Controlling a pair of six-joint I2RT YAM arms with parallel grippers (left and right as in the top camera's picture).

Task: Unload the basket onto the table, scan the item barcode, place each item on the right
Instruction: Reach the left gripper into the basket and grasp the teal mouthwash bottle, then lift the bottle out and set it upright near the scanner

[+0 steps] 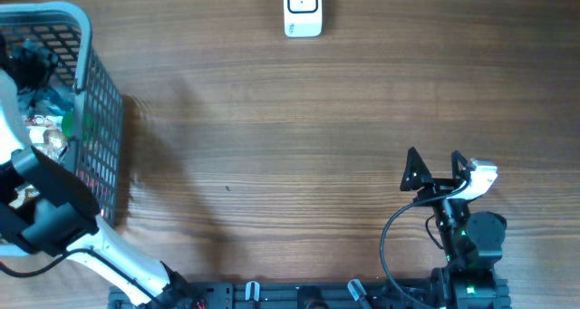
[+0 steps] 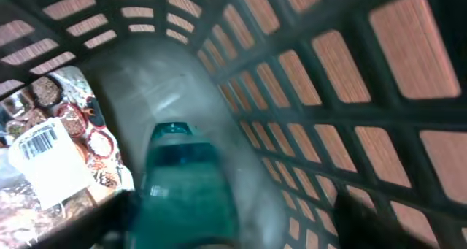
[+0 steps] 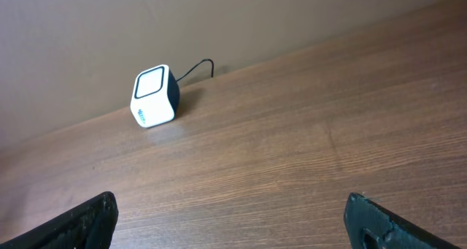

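Overhead, you see a brown wooden bench [image 1: 299, 119]. A grey-blue plastic mesh basket [image 1: 100, 91] sits in its far left corner. A small white cube-shaped barcode scanner [image 1: 303, 10] stands at the middle of the far edge, well apart from the basket. The white and black left arm [image 1: 54, 214] rises from the near edge and bends over the basket rim. The left gripper [image 1: 30, 62] is at a teal item, above the other packed goods. The right gripper [image 1: 435, 159] rests near the near right corner with its jaws spread and nothing between them.

From the left wrist, you look down inside the basket, and the view is blurred. A teal, rounded plastic item [image 2: 186, 183] lies directly below, just beside the mesh wall. To its left is a printed snack packet with a white barcode label [image 2: 44, 150]. The jaws are not yet gripping, though you cannot tell whether they are closing.

From the right wrist, both dark fingertips [image 3: 87, 220] sit wide apart, facing the scanner across bare wood.

Likely risks: a finger could catch the mesh wall and drag the basket. The jaws could pinch two goods at once. The barcode could end up turned away from the scanner.
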